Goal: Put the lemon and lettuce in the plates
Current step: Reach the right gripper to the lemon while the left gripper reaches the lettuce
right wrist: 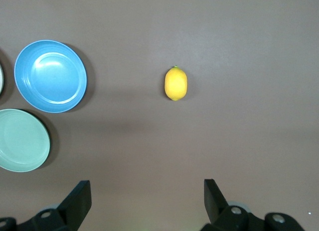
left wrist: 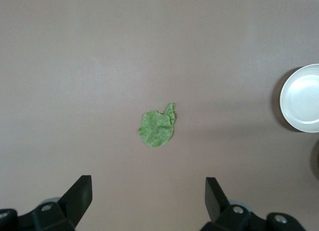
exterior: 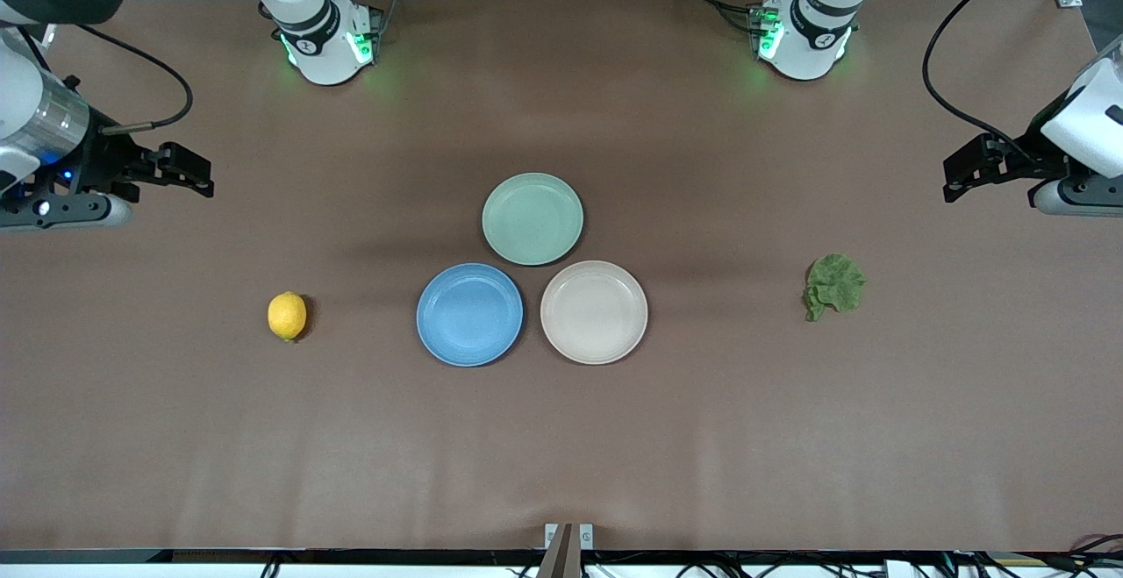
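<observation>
2 grippers hang in the air with nothing in them, one at each end of the table. The left gripper [exterior: 965, 176] is up over bare brown table [exterior: 561, 446] at the left arm's end, its fingers [left wrist: 79, 196] spread wide apart — the left wrist view looks straight down between them at the lettuce [exterior: 834, 284]. That wrinkly green leaf lies flat on the table, well apart from the plates.

The right gripper [exterior: 189, 172] is up over the table at the right arm's end, its fingers [right wrist: 79, 201] likewise wide apart. The lemon [exterior: 287, 316] sits on the table nearer to the front camera, toward the right arm's end, well apart from the blue plate [exterior: 469, 314].

3 plates cluster at the middle: the blue plate and the beige-pink plate [exterior: 594, 311] side by side, and the pale green plate [exterior: 532, 218] farther from the front camera, just beside both — all 3 hold nothing.
</observation>
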`<control>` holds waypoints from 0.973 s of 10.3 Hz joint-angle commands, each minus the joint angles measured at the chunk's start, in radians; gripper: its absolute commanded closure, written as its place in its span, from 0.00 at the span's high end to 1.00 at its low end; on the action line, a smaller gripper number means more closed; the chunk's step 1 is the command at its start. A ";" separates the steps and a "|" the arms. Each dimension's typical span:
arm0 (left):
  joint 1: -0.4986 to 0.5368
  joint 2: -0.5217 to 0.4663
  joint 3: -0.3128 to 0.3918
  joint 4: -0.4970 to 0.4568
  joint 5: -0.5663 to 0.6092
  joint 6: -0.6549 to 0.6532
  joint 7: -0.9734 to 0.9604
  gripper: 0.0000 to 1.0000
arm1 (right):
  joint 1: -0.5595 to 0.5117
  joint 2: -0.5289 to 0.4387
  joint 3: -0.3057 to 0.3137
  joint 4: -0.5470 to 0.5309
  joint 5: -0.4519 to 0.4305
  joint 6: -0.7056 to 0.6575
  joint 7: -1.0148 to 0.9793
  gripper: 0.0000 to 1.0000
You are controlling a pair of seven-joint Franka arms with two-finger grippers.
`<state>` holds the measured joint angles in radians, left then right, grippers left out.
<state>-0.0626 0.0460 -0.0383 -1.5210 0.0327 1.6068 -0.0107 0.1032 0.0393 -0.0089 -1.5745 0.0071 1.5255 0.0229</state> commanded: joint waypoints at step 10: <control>0.014 0.014 0.003 -0.244 -0.020 0.120 0.037 1.00 | -0.007 0.129 0.006 -0.143 -0.007 0.313 0.012 1.00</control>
<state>-0.0549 0.0849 -0.0369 -1.6576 0.0318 1.6384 -0.0027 0.0975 0.0884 -0.0078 -1.6738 0.0064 1.7305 0.0239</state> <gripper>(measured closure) 0.000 0.000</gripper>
